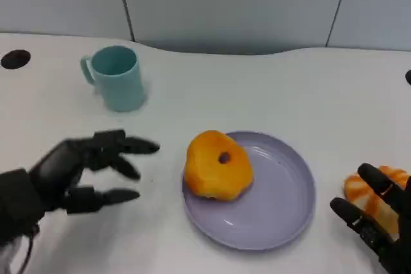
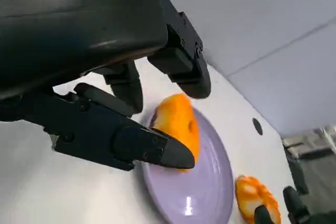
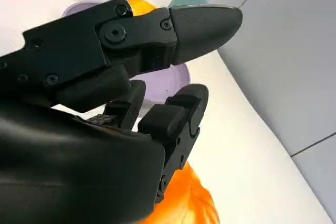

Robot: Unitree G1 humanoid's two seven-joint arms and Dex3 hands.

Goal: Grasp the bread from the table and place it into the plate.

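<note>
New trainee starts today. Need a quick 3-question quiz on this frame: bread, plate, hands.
1. True or false: the ring-shaped bread lies on the purple plate, over its left rim.
2. Which thing stands farthest from the robot? A) teal mug B) plate C) orange-and-white bread
3. Fill in: the left hand holds ____.

Key
1. True.
2. A.
3. Nothing; its fingers are spread, left of the plate. The right hand hovers over the orange-and-white bread, fingers apart.
</note>
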